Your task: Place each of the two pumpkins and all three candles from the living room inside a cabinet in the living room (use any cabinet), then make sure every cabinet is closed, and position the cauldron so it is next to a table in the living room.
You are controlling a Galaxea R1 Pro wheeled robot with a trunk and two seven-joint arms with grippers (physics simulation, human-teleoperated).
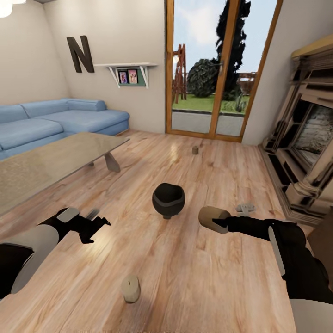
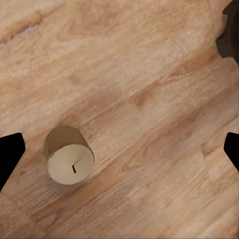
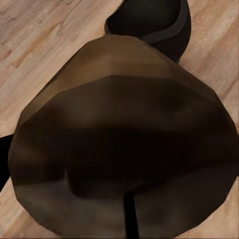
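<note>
Right claw clamped on a candle, held in the air above the wood floor, just right of the cauldron. Candle lying on its side in the grip, long axis roughly level, one flat end turned toward the cauldron and the other toward the arm. In the right wrist view, the held candle close up and dark, with the wick a thin dark line at its near face and the cauldron just beyond it on the floor.

Left claw spread wide and empty, hovering over bare floor well left of the cauldron. In the left wrist view, fingertips at opposite edges of the picture, far apart, with a second candle standing on the floor between them but touching neither; upright, wick end up, slightly nearer one fingertip.

Same second candle near the bottom of the head view, upright on the planks, below the left claw and apart from it. A third candle far off, standing near the glass door. Cauldron upright, mouth up, at mid-floor, well apart from the glass tabletop to the left. Small grey object on the floor just beyond the right arm, too unclear to identify.
</note>
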